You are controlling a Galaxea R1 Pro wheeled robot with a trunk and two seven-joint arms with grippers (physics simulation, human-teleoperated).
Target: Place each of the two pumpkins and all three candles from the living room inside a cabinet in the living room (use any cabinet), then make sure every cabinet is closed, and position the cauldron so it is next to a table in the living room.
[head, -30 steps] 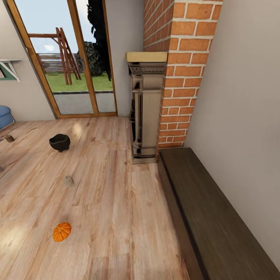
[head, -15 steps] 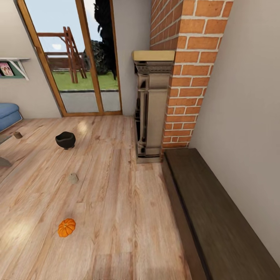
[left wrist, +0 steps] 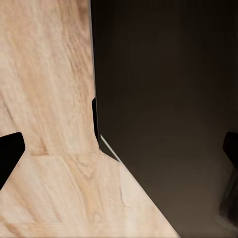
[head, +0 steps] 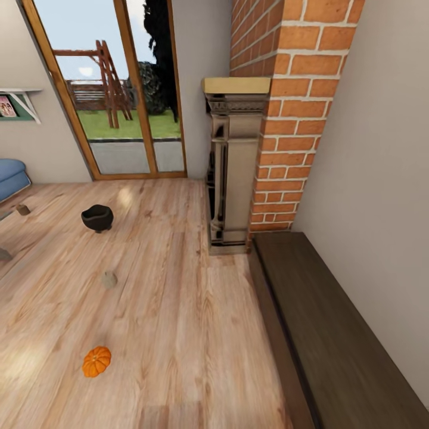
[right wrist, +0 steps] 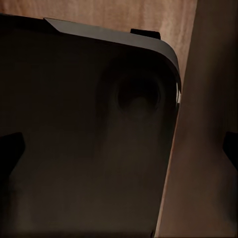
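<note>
Head view: cabinet point(head: 333, 333) runs along the right wall, drawers flush | pumpkin point(head: 96, 361), candle point(head: 108, 279), cauldron point(head: 97, 217) on the floor point(head: 179, 310), well apart | second candle point(head: 22, 210) near the left edge | my left claw point(left wrist: 119, 153) and right claw point(right wrist: 119, 148): tips wide apart, holding nothing.

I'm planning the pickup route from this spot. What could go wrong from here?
1. The pumpkin, a candle and the cauldron lie scattered on the floor; the base could likely knock or roll one while driving.
2. The cabinet is low and dark, close on the right; turning may clip its front edge.
3. A further small candle near the blue seat is easy to overlook.
</note>
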